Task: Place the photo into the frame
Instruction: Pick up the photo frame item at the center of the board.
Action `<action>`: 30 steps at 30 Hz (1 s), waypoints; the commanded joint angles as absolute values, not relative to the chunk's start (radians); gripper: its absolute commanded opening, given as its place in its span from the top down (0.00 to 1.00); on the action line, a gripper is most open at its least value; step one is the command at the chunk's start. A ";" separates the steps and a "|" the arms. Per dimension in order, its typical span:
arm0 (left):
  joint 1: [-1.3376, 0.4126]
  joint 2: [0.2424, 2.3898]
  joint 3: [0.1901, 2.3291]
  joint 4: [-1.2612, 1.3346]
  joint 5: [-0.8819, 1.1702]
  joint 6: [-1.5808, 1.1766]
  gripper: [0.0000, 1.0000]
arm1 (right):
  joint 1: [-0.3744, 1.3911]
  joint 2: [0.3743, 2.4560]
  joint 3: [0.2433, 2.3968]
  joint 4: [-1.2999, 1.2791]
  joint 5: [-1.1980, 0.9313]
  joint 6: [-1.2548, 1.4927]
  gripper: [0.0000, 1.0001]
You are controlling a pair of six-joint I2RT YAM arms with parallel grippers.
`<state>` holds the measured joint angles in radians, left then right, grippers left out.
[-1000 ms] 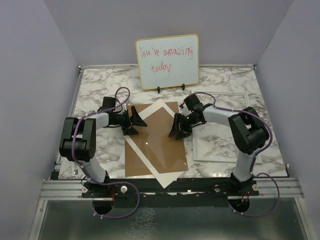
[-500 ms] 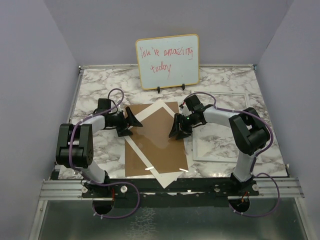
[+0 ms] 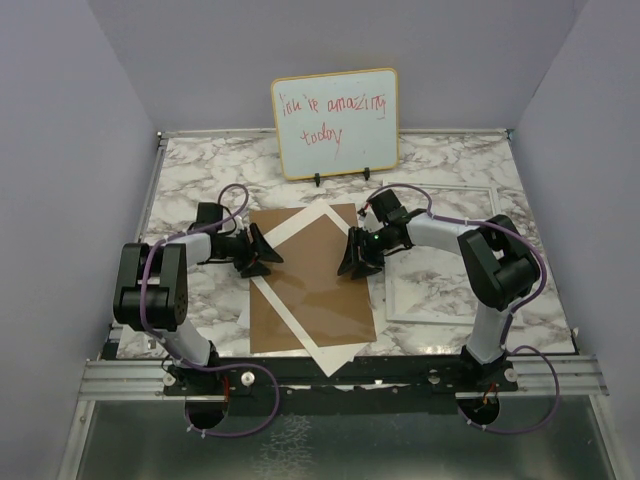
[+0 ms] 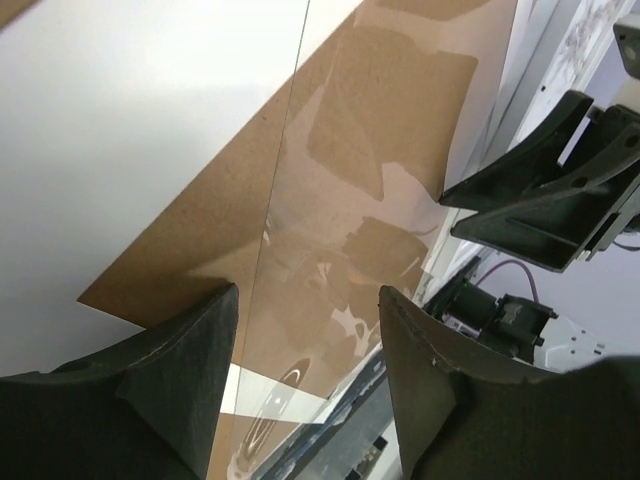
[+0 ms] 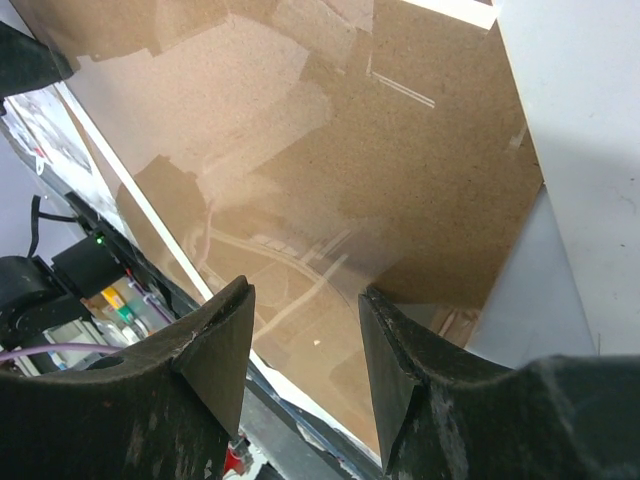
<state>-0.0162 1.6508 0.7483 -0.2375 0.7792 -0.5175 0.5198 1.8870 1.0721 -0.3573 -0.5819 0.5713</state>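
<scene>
The left gripper (image 4: 307,300) and right gripper (image 5: 302,292) are held part-open, empty, over the glossy brown rectangular backing board (image 3: 315,290) at the centre of the marble bench (image 3: 200,170), likely to clear it. The thin white-rimmed glazed frame (image 3: 455,187) lies near the right edge. The photo cannot be made out.

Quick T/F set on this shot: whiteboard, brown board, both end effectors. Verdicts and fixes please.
1. The whiteboard stands upright at the back of the table. True.
2. The writing on it is blue. False: it is red.
3. The brown board lies between the left end effector and the right end effector. True.
4. Both end effectors are clamped fully shut. False: both stand open, as the wrist views show.
5. The right end effector is over the whiteboard. False: it is at the brown board's right edge.
</scene>
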 commanded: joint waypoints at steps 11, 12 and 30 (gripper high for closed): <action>-0.040 1.647 0.718 -0.246 0.921 -0.547 0.37 | 0.537 2.015 0.986 -0.352 -0.384 0.468 0.47; -0.040 1.637 0.713 -0.223 0.933 -0.564 0.38 | 0.537 2.014 0.986 -0.350 -0.386 0.468 0.47; -0.106 1.656 0.718 -0.120 0.910 -0.599 0.66 | 0.537 1.924 0.957 -0.282 -0.439 0.465 0.47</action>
